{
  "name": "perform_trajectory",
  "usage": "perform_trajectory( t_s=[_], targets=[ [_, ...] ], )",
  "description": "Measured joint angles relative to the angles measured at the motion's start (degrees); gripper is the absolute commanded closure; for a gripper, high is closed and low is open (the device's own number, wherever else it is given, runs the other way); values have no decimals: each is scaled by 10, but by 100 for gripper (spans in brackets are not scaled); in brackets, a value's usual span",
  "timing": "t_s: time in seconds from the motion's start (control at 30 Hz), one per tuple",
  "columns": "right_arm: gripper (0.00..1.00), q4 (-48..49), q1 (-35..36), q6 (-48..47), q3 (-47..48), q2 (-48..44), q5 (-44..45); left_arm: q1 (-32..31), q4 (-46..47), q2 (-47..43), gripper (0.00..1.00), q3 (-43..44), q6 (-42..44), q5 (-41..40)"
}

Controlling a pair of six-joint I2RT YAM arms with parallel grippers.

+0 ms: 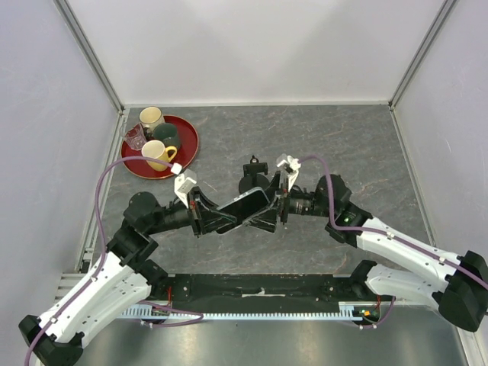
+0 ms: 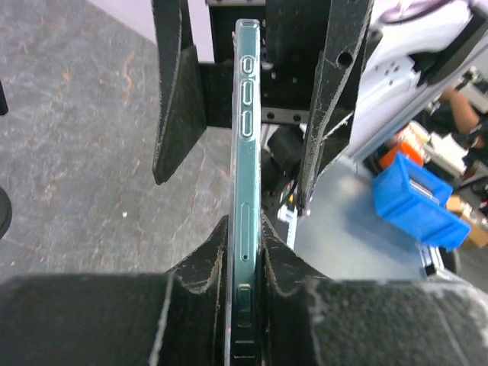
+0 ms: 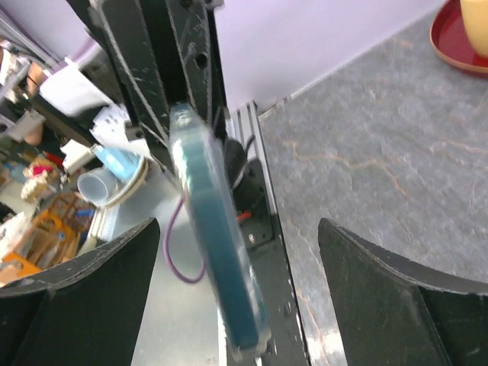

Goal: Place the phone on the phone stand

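The phone (image 1: 244, 206) hangs in the air between the two pincers, held on its edge above the grey table (image 1: 343, 145), one end in each pincer's reach. The left gripper (image 1: 221, 219) is closed down hard on the end nearest it. In the left wrist view its two fingers (image 2: 200, 267) press flat on both faces of the phone (image 2: 245, 191), which runs straight out from between them with its side buttons showing. The right gripper (image 1: 264, 206) faces it from the other end with its jaws spread wide. In the right wrist view the fingers (image 3: 381, 290) stand well apart on either side of the phone (image 3: 217, 252) and neither touches it, so the right gripper (image 3: 238, 225) straddles the phone without holding it. From the left gripper (image 2: 245, 236), the right one's fingers appear as two dark blades flanking the phone's far end. A red tray (image 1: 187, 156) lies on the table beyond and to the left of the left gripper, well apart from it. The phone stand (image 1: 254, 174) stands on the table just beyond the meeting pincers, near the right gripper's fingertips, with nothing on its bracket. On the tray are three mugs (image 1: 158, 152) and a small glass (image 1: 136, 137), set close together.
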Motion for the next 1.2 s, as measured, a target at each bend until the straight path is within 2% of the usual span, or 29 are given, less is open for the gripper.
perform_trajectory(
  t_s=[0.1,0.2,0.23,0.4,0.43,0.53,0.7,0.73,0.8,0.87,0.93,0.97,1.07,1.2],
  targets=[
    [14,110,-2,58,-47,-11,14,1,80,-22,98,-41,-55,-23],
    [22,200,-2,111,-83,-9,28,1,165,-35,98,-83,-114,-46],
    [28,227,-2,127,-89,-5,34,1,191,-37,98,-94,-132,-52],
    [45,346,-1,193,-89,37,55,1,281,-33,98,-120,-197,-72],
    [52,360,0,202,-89,45,58,1,292,-33,98,-122,-205,-74],
    [61,390,4,221,-82,64,66,1,322,-38,98,-129,-226,-85],
    [67,429,10,238,-68,77,76,1,350,-44,98,-141,-252,-98],
    [74,435,10,241,-66,79,79,1,352,-44,98,-141,-255,-99],
    [82,448,12,243,-59,85,82,1,357,-44,98,-141,-260,-103],
    [98,451,13,240,-54,93,87,1,362,-44,97,-141,-263,-108],
    [100,452,13,240,-50,101,88,3,355,-44,86,-142,-264,-115],
    [100,450,12,238,-49,102,89,4,352,-43,63,-142,-264,-116],
    [100,431,11,230,-48,101,94,4,325,-41,34,-132,-264,-115],
    [100,364,14,204,-47,87,114,3,238,-38,29,-85,-251,-101]
  ],
)
